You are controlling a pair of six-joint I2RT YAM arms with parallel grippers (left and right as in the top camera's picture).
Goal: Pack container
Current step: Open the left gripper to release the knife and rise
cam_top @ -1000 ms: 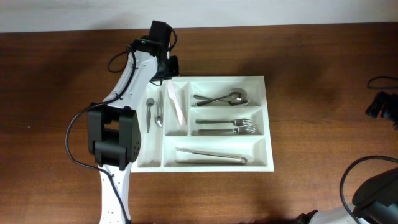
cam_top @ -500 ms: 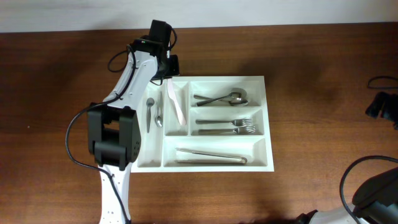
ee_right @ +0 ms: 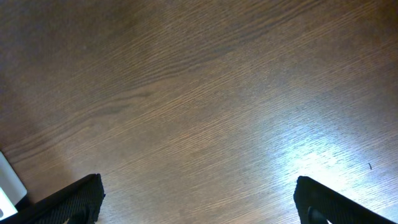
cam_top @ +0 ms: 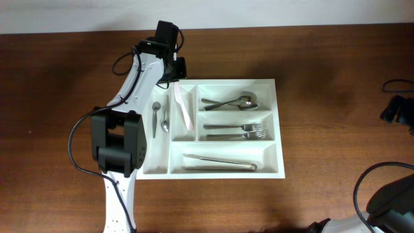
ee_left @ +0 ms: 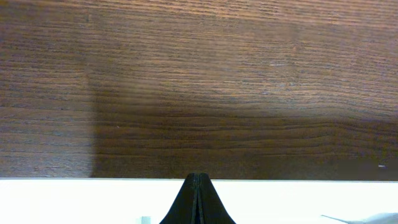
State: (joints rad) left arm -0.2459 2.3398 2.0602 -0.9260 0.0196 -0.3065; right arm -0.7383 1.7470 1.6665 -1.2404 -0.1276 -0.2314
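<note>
Container (cam_top: 279,129), long axis left-right, left jaws closed, seemingly on the white knife, right jaws spread apart

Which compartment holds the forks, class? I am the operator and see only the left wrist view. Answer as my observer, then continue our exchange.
Observer: The forks lie in the middle wide compartment of the container.
Operator: What lies above them?
Observer: Spoons, in the top wide compartment.
Operator: Is the right gripper open?
Observer: Yes, the right gripper is open over the wooden table.
</note>
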